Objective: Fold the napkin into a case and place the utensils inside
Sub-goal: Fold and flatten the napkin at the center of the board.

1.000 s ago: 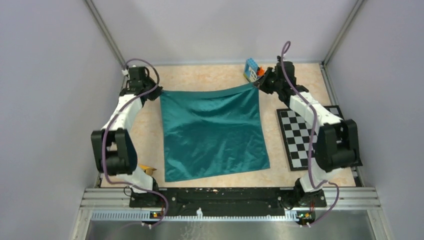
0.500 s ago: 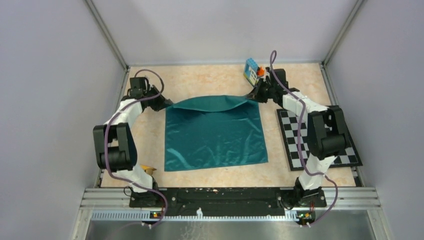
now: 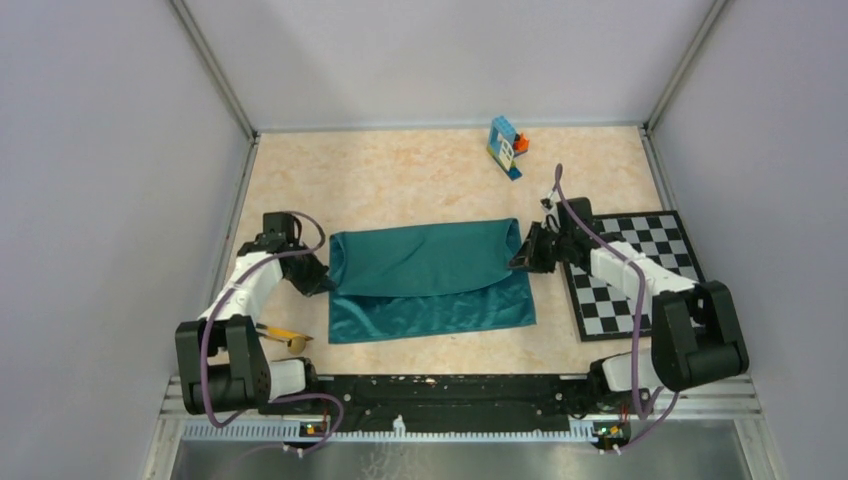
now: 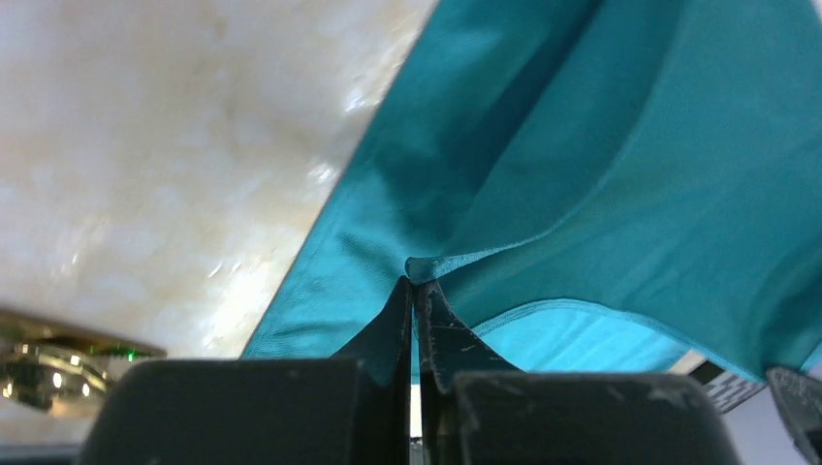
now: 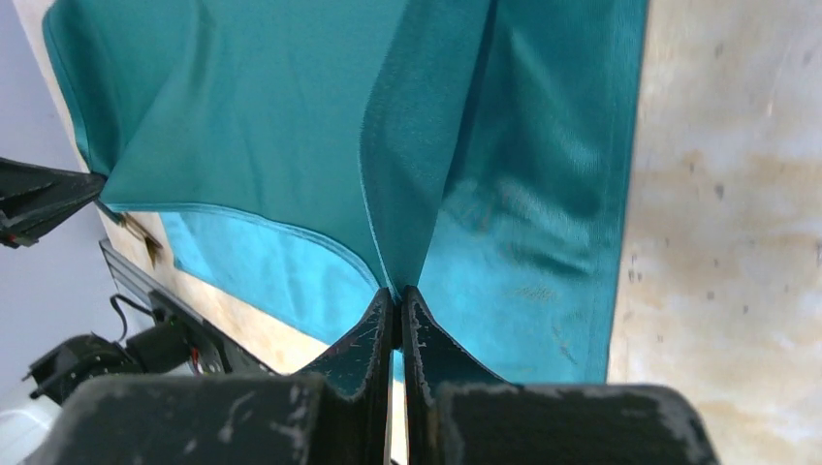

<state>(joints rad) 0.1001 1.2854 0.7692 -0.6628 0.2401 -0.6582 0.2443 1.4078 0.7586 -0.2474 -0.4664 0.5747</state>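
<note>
- The napkin is lying at the centre of the table. Its far part is doubled over toward six o'clock, and a brighter strip of the lower layer is showing along the near edge.
- The overhead view is giving me the whole fold. Only the wrist views are showing me each pair of fingertips pinching a corner of the upper layer.
- The left gripper is clenching the nine o'clock corner and the right gripper the three o'clock one, with both arms reaching low and inward.
- The cloth is looking glossy, its lifted edge curving between the grips.
- The utensils are lying at seven o'clock, the checkerboard mat at three and the toy blocks at one.
</note>
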